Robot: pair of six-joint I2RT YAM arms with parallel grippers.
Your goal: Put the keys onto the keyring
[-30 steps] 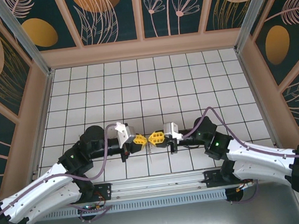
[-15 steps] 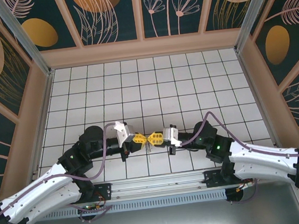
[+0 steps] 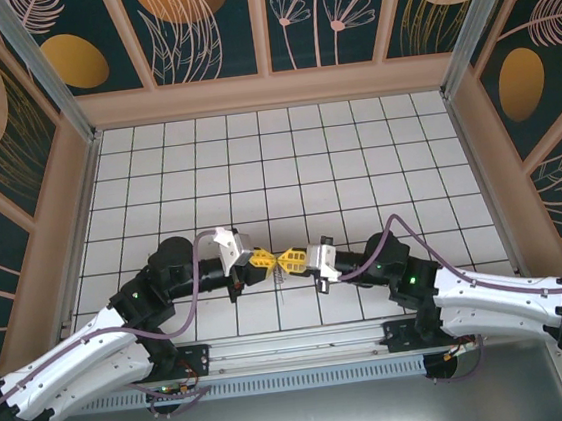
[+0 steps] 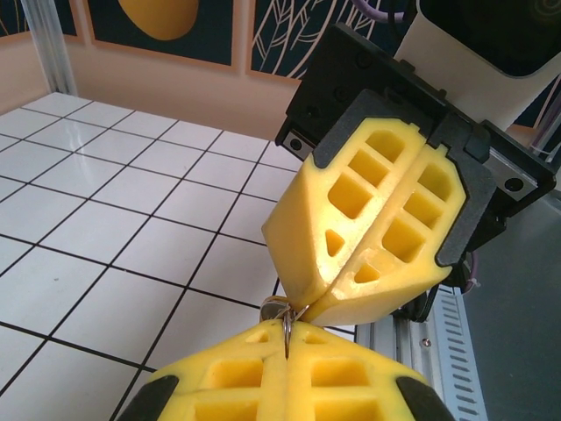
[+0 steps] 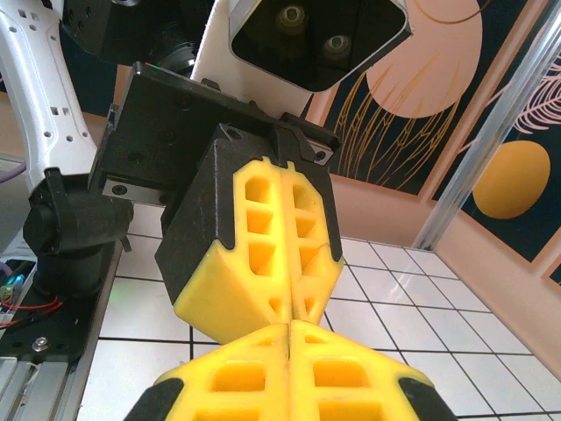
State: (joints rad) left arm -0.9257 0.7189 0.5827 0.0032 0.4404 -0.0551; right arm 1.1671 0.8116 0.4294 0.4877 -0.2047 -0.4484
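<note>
Near the front edge of the white tiled table (image 3: pixel 356 162), my two arms meet nose to nose, with my left gripper (image 3: pixel 269 262) and my right gripper (image 3: pixel 285 261) pressed tip to tip high above the tiles. Both claws are clenched, their yellow fingers closed flat with no gap along either seam. Seen from my left wrist, the small metal ring of the keyring (image 4: pixel 283 316) stands upright out of the seam at the very tip of my left claw, which is pinching it. The pointed nose of my right claw comes down onto the same ring from above and to the right, touching it. Whether my right claw holds anything between its own fingers I cannot tell, since the tips hide it. From above, a thin dark sliver (image 3: pixel 281 281) hangs straight down from the spot where the two claws meet, over a white tile. It is too small to say whether it is one of the keys or the strap. My right wrist camera looks along my closed fingers at the closed left claw, tilted against them.
</note>
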